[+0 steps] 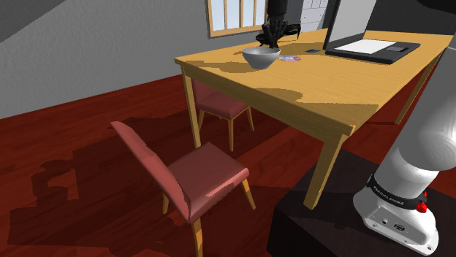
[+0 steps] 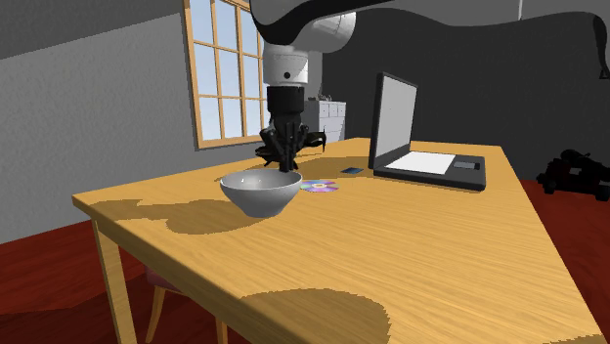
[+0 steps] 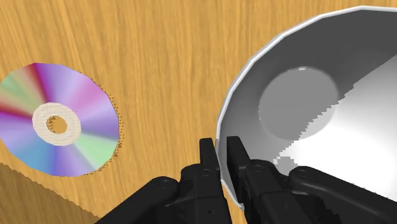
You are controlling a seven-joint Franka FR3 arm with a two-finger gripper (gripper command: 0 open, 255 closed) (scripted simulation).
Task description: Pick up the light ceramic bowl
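I work over a wooden table point(image 1: 314, 102) in a grey-walled room with a red-brown floor point(image 1: 73, 160), a paned window point(image 2: 220, 78) and a red chair point(image 1: 190, 175) at the table's edge. An open laptop point(image 2: 425, 147) sits further along the table. The bowl point(image 2: 260, 193), pale grey, stands upright with its mouth facing up. It is round, so no long axis, and it sits just beside a shiny disc point(image 3: 57, 121). My gripper point(image 3: 220, 147) comes straight down. My jaws are nearly together, pinching the bowl's rim, one finger inside and one outside.
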